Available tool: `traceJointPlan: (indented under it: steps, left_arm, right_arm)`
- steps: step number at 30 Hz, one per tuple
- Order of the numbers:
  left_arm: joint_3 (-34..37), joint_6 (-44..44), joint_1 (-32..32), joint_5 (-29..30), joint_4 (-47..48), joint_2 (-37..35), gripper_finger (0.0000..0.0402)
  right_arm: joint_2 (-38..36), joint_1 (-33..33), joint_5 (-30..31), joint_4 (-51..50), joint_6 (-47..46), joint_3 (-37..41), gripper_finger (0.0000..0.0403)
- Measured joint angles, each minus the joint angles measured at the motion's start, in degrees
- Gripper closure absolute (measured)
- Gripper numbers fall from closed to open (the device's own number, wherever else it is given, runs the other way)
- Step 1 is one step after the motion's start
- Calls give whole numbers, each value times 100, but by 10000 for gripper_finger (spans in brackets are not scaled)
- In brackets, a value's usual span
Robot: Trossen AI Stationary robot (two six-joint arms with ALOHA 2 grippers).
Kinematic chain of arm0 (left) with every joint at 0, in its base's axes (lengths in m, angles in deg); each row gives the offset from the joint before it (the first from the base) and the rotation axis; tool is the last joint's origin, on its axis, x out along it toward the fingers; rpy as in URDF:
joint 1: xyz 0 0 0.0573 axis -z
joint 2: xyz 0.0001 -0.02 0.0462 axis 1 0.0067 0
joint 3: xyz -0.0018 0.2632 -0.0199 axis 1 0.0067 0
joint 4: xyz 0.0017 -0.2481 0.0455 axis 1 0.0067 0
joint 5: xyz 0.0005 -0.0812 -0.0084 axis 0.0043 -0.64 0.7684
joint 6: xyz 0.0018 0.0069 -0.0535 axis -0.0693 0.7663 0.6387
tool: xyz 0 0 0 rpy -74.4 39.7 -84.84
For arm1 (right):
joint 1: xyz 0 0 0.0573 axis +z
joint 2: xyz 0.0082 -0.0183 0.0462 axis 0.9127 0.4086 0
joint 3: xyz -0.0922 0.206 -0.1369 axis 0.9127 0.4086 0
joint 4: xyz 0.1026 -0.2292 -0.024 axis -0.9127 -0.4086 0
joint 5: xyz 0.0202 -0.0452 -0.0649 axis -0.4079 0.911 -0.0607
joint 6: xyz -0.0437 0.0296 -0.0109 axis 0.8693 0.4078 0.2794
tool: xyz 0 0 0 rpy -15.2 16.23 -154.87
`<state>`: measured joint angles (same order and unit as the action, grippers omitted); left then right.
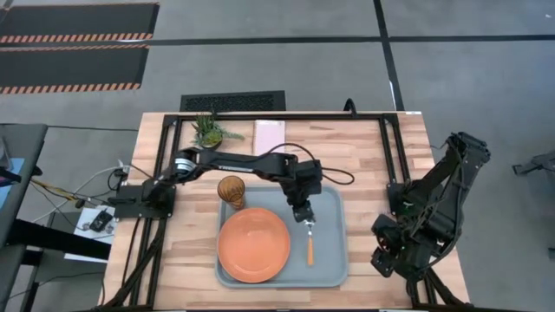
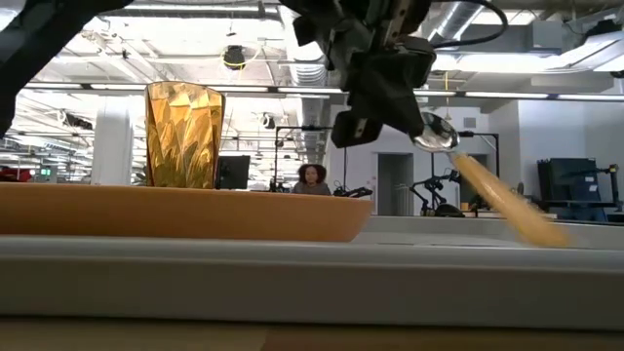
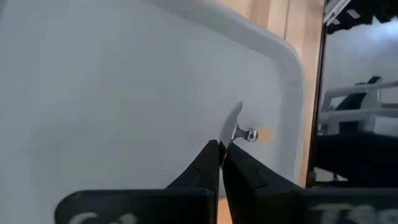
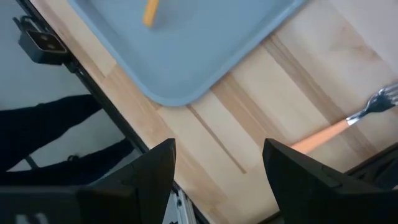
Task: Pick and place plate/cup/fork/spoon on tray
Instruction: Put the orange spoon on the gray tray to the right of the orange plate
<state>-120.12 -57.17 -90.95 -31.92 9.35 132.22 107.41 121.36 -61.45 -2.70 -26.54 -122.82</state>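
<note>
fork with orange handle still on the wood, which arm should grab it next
Right, likely. The silver-tined, orange-handled fork lies on the wooden table just beyond the open right gripper, while the left gripper pinches the silver-bowled spoon over the blue-grey tray.

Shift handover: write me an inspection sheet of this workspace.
Surface: wooden table, tray on it.
Job's things: plate on tray; cup at the tray's far left corner; spoon over tray, bowl gripped; fork on bare wood.
Clutter: potted plant, pink card.
Grippers: left gripper shut on spoon; right gripper open, parked off-tray.
Cables: bundle at the table's left edge.
Surroundings: person far behind.
</note>
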Motion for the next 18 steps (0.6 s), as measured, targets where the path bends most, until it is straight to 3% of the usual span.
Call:
traceJointPlan:
  steps: [11,18]
  left_arm:
    - [171,-360,24,-152,-5,74,401]
    - [244,-310,34,54,-170,72,401]
  right_arm:
    - [0,0,133,15,1,0,138]
    - [0,-7,288,15,-30,0,138]
